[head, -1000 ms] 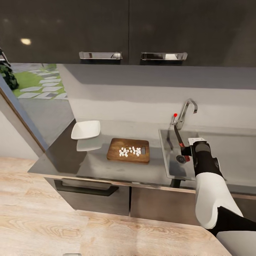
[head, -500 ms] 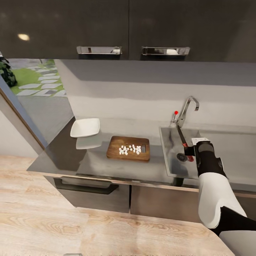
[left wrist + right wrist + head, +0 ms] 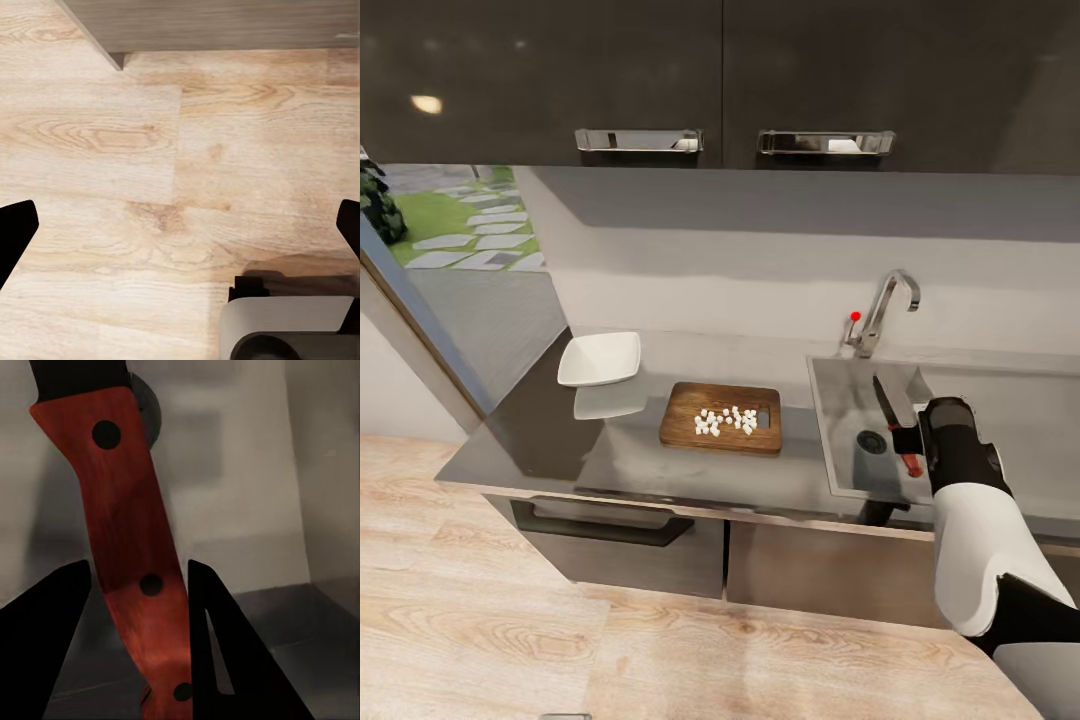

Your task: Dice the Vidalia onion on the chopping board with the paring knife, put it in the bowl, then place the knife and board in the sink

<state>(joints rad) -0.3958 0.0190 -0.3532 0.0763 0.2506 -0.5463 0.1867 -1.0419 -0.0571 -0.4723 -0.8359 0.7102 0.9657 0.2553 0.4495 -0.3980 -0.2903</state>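
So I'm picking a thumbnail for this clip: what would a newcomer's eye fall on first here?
Probably the red-handled paring knife, which the right gripper holds over the sink, blade pointing toward the tap. Next, the cluster of white diced onion on the chopping board at mid-counter, with the empty white bowl further left.
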